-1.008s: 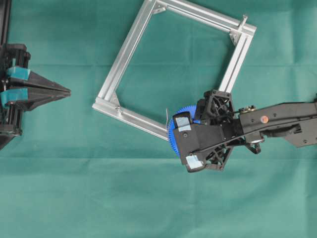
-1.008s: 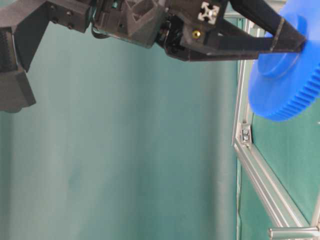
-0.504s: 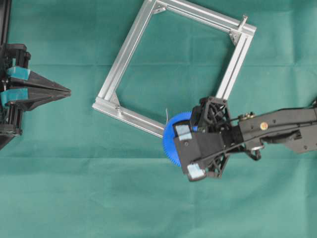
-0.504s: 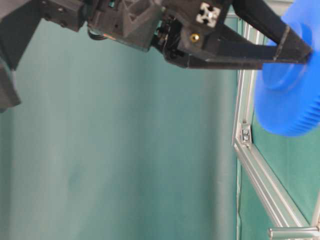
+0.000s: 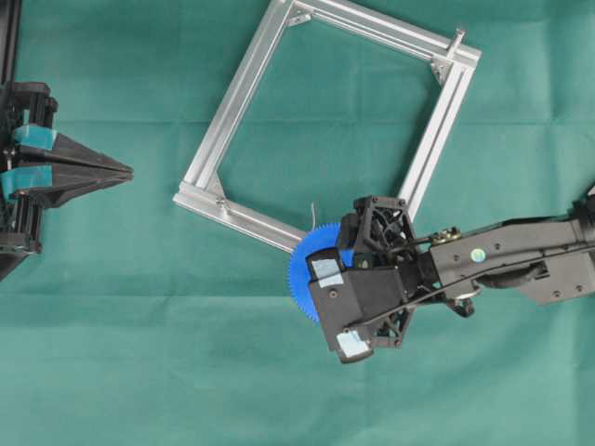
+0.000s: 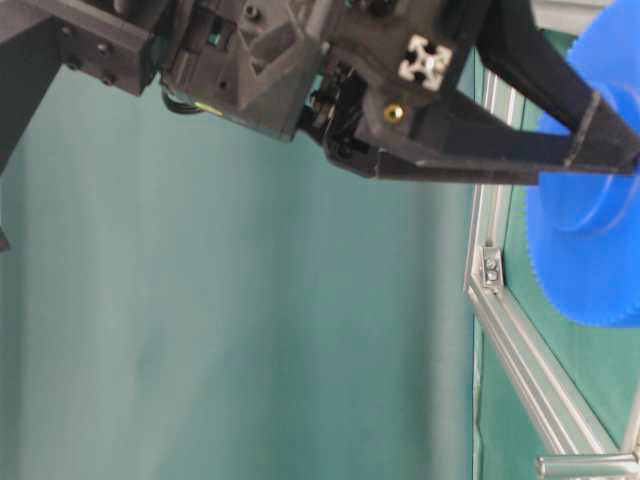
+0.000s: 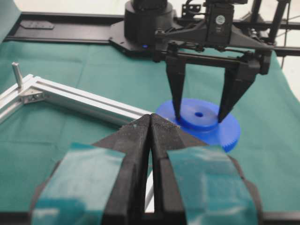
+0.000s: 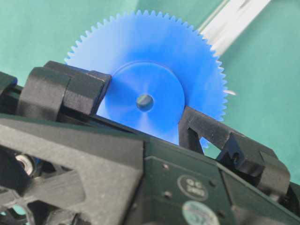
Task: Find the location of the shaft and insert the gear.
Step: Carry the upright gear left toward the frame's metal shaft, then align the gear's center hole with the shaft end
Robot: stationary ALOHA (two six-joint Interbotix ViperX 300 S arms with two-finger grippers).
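Gripping point: the gear (image 8: 154, 89) is pinched at its raised round hub, one finger on each side, the small centre hole showing between them.
Gear position: held above the green cloth (image 5: 139, 353) at the lower corner of the aluminium frame (image 5: 237, 98), its toothed rim overlapping the frame's lower bar in the overhead view; whether it touches the bar cannot be told.
Gear attitude: flat face up, roughly level in the left wrist view.
Right gripper (image 7: 198, 114): fingers closed on the hub, reaching in from the right side of the overhead view.
Left gripper (image 5: 125, 171): fingers pressed together with nothing between them, at the left edge of the cloth, well apart from the gear.
Frame: square of silver bars lying on the cloth, turned corner-down.
Shaft (image 5: 457, 40): short upright metal pin at the frame's far right corner, well apart from the gear.
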